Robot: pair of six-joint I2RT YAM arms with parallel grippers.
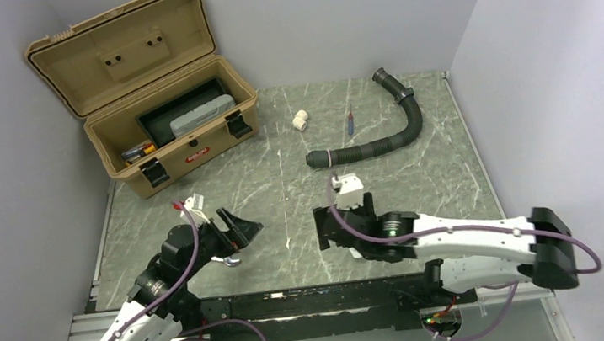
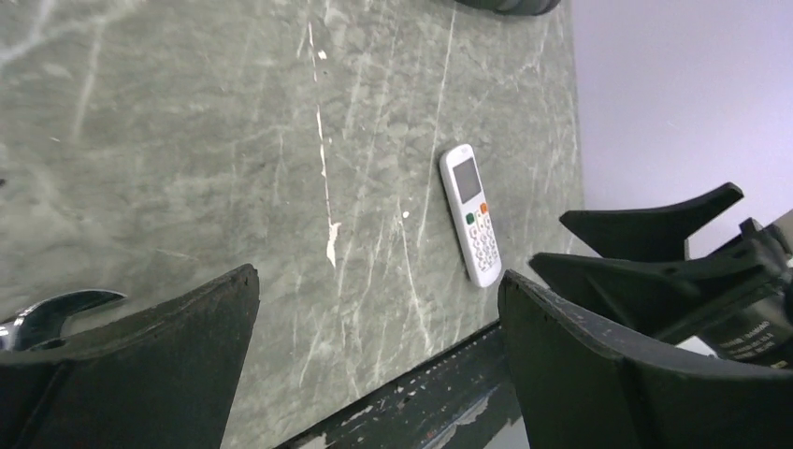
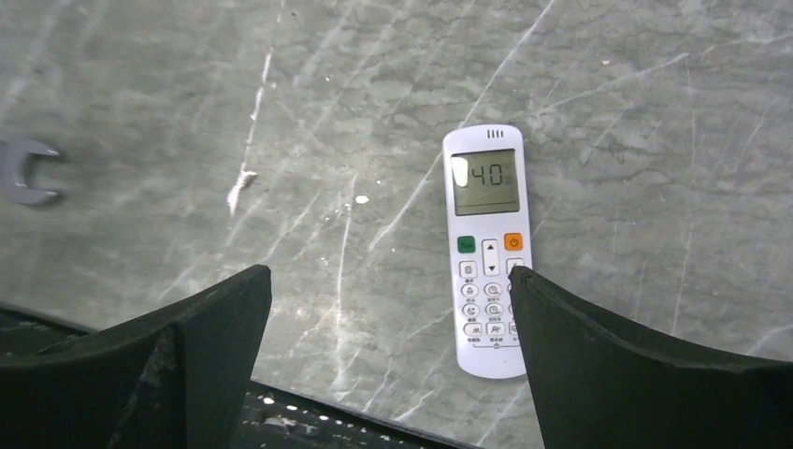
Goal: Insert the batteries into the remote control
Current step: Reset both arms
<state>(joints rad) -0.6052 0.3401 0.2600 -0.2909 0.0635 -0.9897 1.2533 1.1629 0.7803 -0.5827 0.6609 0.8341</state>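
The white remote control (image 3: 488,248) lies face up and flat on the marble table, its display lit and its orange button showing. It is also visible in the left wrist view, remote control (image 2: 471,213), near the table's front edge. My right gripper (image 3: 391,273) hangs open just above it, the right finger overlapping the remote's lower right edge, nothing held. My left gripper (image 2: 379,281) is open and empty, off to the remote's left. In the top view both grippers, left (image 1: 241,228) and right (image 1: 334,222), sit low near the front; the remote is mostly hidden there. The batteries are in the open tan toolbox.
A small wrench (image 1: 228,261) lies by the left gripper. An open tan toolbox (image 1: 167,125) stands at the back left. A black corrugated hose (image 1: 387,128), a white pipe fitting (image 1: 300,120) and a red-and-blue stick (image 1: 350,122) lie at the back. A black rail (image 1: 312,296) runs along the front edge.
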